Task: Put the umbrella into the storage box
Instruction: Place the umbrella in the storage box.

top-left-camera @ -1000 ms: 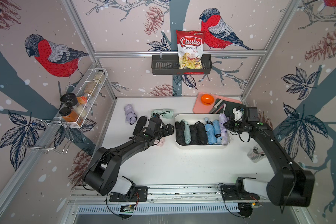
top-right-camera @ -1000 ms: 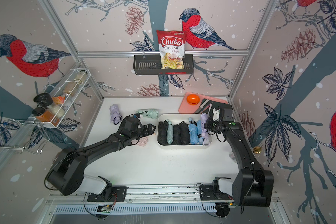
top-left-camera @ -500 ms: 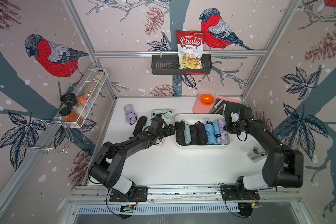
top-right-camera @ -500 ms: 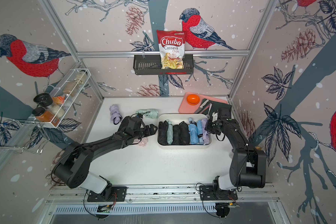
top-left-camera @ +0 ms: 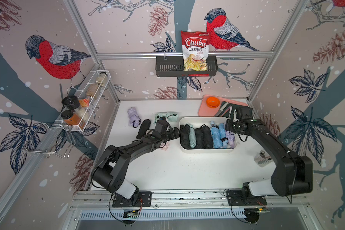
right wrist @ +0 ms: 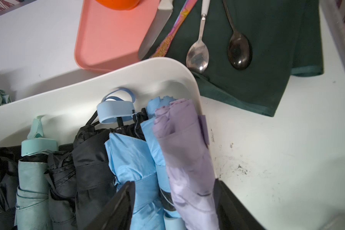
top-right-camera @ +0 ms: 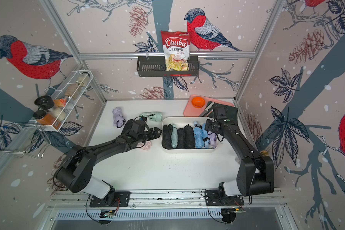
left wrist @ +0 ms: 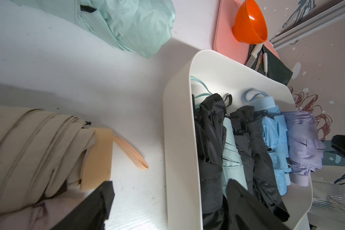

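We saw the lilac umbrella (right wrist: 187, 159) in the storage box (right wrist: 88, 95), right fingers (right wrist: 118, 209) and left fingers (left wrist: 92, 207) wide, empty. More umbrellas (top-left-camera: 164, 117) lay on the desk (top-left-camera: 187, 169).

table (top-left-camera: 187, 169): white and scuffed with dark marks toward the right edge, is carrying all below.
box (top-left-camera: 205, 150): is sitting right of the middle, toward the back edge, just beside the tray.
tray (top-left-camera: 205, 111): pink, is lying at the back-right corner.
cloth (right wrist: 267, 49): dark green, is lying partly on the tray, partly on the table.
lilac umbrella (top-left-camera: 133, 117): is lying toward the back-left corner.
mint umbrella (top-left-camera: 165, 117): is lying near the back edge, between lilac umbrella and box.
black umbrella (top-left-camera: 143, 128): is lying tilted, just beside the lilac umbrella.
beige umbrella (left wrist: 32, 151): is lying left of the box, apart from it.
glass (top-left-camera: 262, 159): clear, is standing at the right edge.
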Controlling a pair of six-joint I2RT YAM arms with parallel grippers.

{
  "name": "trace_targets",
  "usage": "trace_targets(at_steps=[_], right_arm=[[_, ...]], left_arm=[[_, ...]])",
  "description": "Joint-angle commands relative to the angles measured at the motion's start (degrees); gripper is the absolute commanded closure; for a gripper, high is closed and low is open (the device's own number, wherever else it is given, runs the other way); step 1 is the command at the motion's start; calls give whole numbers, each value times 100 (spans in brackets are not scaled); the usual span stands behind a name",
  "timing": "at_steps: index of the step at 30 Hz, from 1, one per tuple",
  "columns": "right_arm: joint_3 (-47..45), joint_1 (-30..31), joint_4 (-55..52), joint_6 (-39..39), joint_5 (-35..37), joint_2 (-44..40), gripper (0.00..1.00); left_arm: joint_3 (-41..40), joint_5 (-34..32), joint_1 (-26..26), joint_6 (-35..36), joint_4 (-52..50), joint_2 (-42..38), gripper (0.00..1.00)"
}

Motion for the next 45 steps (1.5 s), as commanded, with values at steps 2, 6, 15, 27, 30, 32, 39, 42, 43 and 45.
trace_targets(at_steps=[2, 6, 15, 27, 30, 32, 39, 42, 43, 45], right_arm=[[145, 340, -226, 266, 1356, -3, 34], [103, 531, -146, 301, 1744, 141, 39], [10, 975, 210, 134, 2081, 615, 36], [-5, 876, 369, 59, 2382, 1231, 47], [-13, 780, 423, 37, 2330, 1312, 54], [-31, 718, 466, 7, 2269, 1338, 59], [-184, 382, 747, -185, 1237, 1346, 71], [-207, 205, 714, -128, 943, 1471, 75], [-214, 144, 687, -106, 852, 1528, 75], [-243, 28, 636, -79, 649, 1654, 75]], left_arm=[[59, -80, -5, 90, -1, 11, 8], [64, -9, -4, 65, 53, 65, 8], [48, 52, -10, 36, 100, 127, 8], [21, 98, -4, 11, 128, 145, 8], [19, 80, -8, 11, 112, 127, 8], [20, 72, -9, 11, 106, 127, 8], [36, 80, -12, 11, 119, 179, 8], [30, 80, -6, -3, 104, 169, 8], [25, 72, -5, -5, 100, 164, 8], [22, 63, -5, -2, 82, 153, 8]])
